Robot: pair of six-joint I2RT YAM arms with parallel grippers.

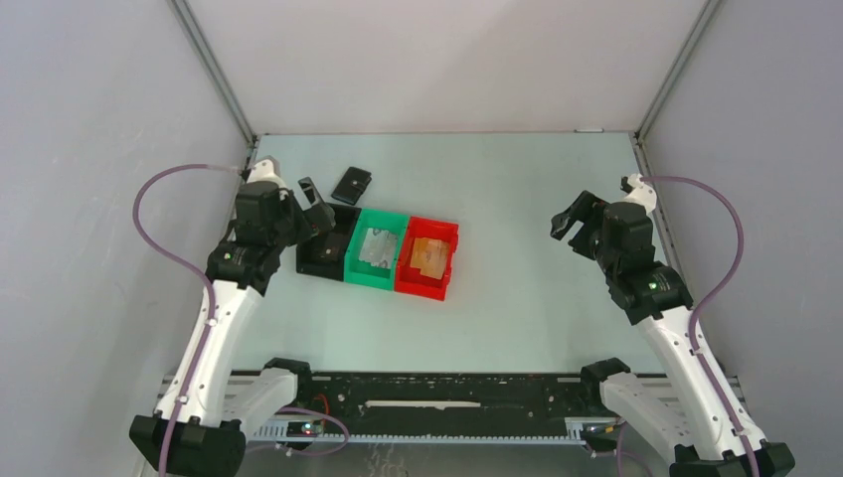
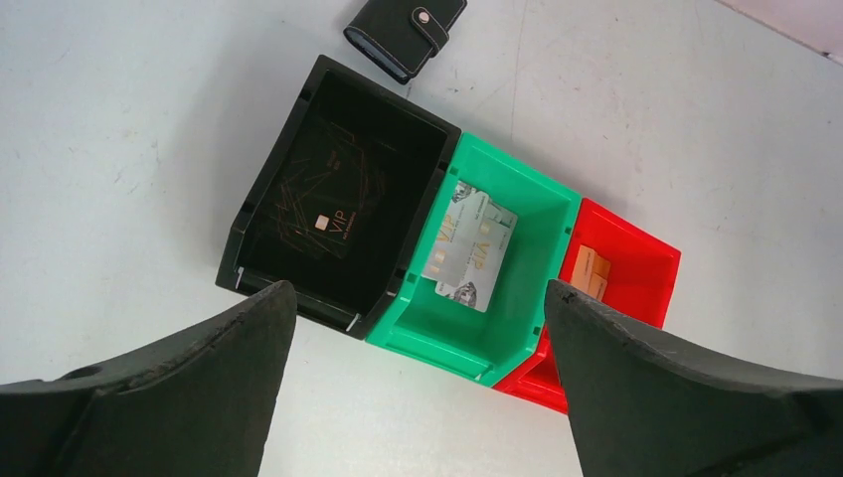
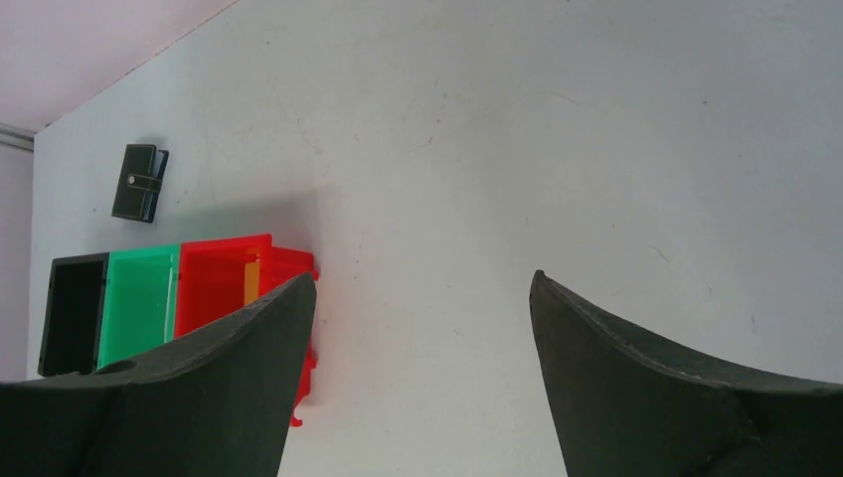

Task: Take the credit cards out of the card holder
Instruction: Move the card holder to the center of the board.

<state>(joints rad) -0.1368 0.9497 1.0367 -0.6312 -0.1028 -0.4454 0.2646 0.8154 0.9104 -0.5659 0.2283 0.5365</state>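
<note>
The card holder is a small black wallet, folded and snapped shut, lying flat on the table just beyond the black bin; it also shows in the left wrist view and the right wrist view. Shiny pale grey cards lie in the green bin. A dark card lies in the black bin, orange ones in the red bin. My left gripper hovers open above the black bin's left side, empty. My right gripper hangs open and empty, far right of the bins.
The three bins stand side by side in a row, black, green and red, left of the table's middle. Grey walls close in the table on the left, right and back.
</note>
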